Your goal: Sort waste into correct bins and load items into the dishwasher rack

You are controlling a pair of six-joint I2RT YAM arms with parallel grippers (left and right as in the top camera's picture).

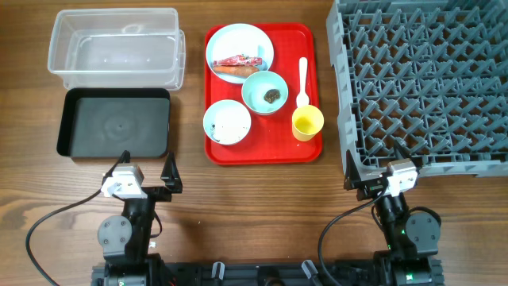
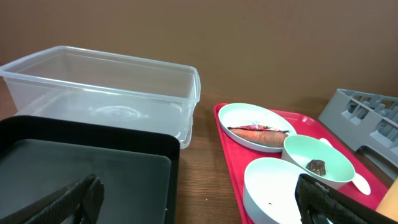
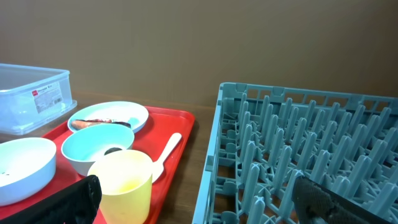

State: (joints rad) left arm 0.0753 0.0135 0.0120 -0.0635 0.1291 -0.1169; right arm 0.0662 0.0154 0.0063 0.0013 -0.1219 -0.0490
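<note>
On the red tray (image 1: 311,40) a pale plate (image 1: 240,40) carries a red wrapper (image 1: 240,60) and a carrot (image 1: 230,71). One blue bowl (image 1: 259,86) holds a dark lump (image 1: 272,96); another bowl (image 1: 227,121) holds only a few dark specks. A white spoon (image 1: 302,79) and yellow cup (image 1: 307,123) lie beside them. The clear tub (image 1: 115,48) and black tray (image 1: 115,123) sit left, the grey rack (image 1: 425,79) right. My left gripper (image 1: 148,167) hangs open before the black tray (image 2: 93,168). My right gripper (image 1: 381,176) is open by the rack's front corner (image 3: 214,162), near the cup (image 3: 121,183).
Bare wood lies between the black tray and the red tray (image 2: 230,162), and between the red tray and the rack. Cables run from both grippers down to the table's front edge.
</note>
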